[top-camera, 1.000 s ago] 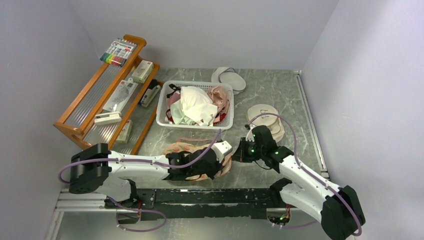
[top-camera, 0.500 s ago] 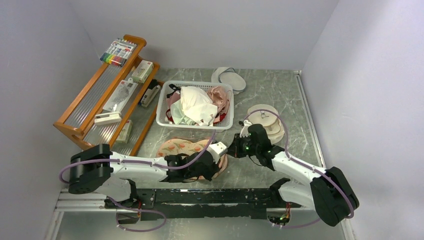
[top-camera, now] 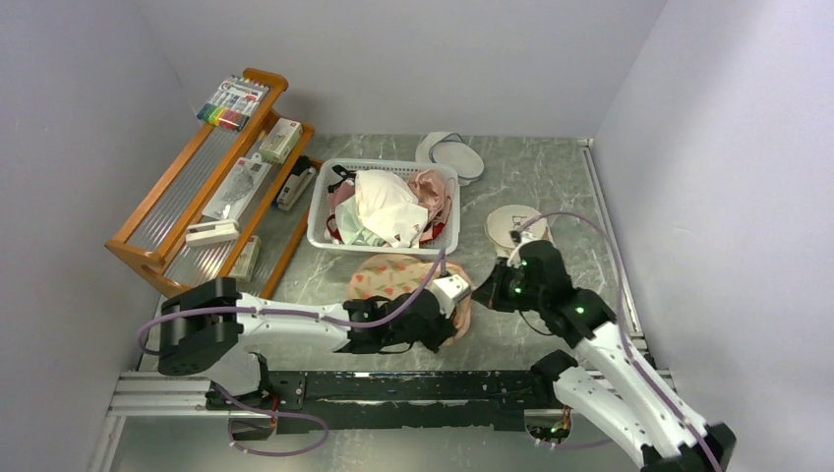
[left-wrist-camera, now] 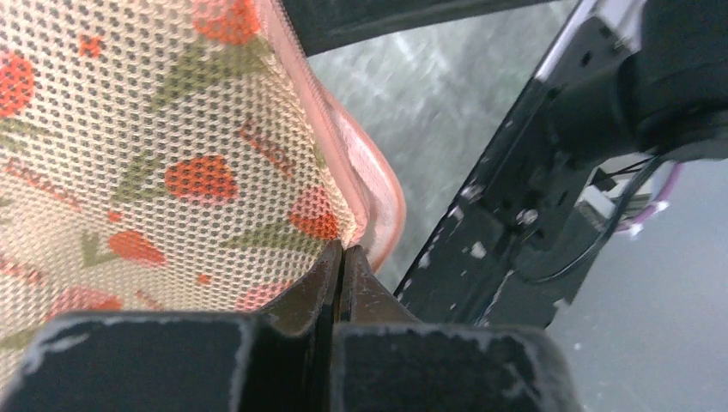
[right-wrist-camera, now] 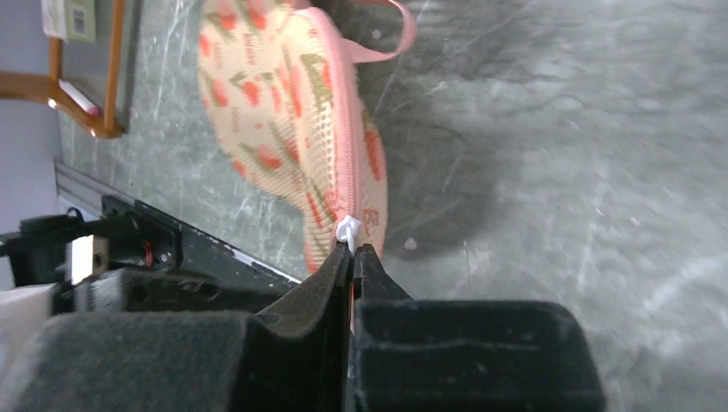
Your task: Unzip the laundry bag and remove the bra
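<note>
The laundry bag [top-camera: 393,277], peach mesh with orange-red flowers and pink trim, is held up off the table between both arms. My left gripper [top-camera: 454,317] is shut on the bag's pink-trimmed edge [left-wrist-camera: 369,184]; in the left wrist view the left gripper [left-wrist-camera: 343,251] has its jaws pressed together over the fabric. My right gripper [top-camera: 486,295] is shut on the white zipper pull [right-wrist-camera: 348,229] at the bag's near end. In the right wrist view the laundry bag [right-wrist-camera: 275,112] stands on edge with its zipper line running away from the right gripper [right-wrist-camera: 352,251]. The bra is hidden.
A white basket [top-camera: 320,211] heaped with white and pink garments stands behind the bag. White round pouches lie at the back [top-camera: 452,155] and to the right [top-camera: 513,224]. A wooden rack [top-camera: 157,246] with small items fills the left side. A black rail [top-camera: 413,383] runs along the near edge.
The bag has been lifted and shifted to the right and back, now standing more on edge. The right arm swung right and upward with the zipper pull; the left arm followed, still gripping the edge.
</note>
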Robot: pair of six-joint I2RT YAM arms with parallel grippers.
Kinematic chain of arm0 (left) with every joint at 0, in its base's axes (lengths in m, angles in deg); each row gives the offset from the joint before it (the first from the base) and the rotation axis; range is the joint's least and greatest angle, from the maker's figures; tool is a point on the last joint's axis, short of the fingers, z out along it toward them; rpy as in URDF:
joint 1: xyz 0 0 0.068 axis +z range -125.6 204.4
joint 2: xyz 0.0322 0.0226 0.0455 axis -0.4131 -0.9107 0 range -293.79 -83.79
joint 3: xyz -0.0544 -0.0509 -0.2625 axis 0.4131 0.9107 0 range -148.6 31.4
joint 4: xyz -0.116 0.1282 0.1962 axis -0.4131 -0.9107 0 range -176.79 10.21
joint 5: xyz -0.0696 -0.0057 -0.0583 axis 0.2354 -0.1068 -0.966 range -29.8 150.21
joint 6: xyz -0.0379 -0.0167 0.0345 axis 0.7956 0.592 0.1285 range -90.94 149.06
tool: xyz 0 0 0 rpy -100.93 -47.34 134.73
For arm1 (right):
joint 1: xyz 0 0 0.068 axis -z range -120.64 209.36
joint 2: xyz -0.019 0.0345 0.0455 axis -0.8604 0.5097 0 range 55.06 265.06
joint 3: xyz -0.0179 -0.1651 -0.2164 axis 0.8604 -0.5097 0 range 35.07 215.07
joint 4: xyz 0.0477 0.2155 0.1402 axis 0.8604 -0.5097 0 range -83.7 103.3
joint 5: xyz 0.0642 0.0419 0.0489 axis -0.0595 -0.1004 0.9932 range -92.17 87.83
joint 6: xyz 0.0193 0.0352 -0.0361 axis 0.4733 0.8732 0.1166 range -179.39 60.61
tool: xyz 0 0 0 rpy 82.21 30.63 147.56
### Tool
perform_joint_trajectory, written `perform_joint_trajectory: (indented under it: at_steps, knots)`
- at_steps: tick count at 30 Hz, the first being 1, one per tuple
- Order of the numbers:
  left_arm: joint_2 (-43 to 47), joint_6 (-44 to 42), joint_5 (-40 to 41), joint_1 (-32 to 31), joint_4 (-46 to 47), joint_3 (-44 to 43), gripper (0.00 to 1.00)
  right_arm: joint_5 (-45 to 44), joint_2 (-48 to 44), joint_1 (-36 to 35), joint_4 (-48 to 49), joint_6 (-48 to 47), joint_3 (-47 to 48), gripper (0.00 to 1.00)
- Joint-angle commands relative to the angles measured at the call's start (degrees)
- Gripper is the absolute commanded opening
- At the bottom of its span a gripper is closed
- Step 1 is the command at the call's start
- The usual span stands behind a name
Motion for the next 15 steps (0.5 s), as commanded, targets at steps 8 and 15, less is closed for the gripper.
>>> perform_joint_trajectory:
  at_steps: [8,15]
  knots:
    - [-9.8,-4.9,-12.0,-1.4,0.5,-14.5,0.07,-23.4,-18.4,1.0,-29.1,6.9,19.0,0.0]
    - [-17.0,-12.4,-11.4,-0.9,-5.5,-26.1,0.07,-22.3,-25.3,1.0,-30.1,4.6,21.1,0.0]
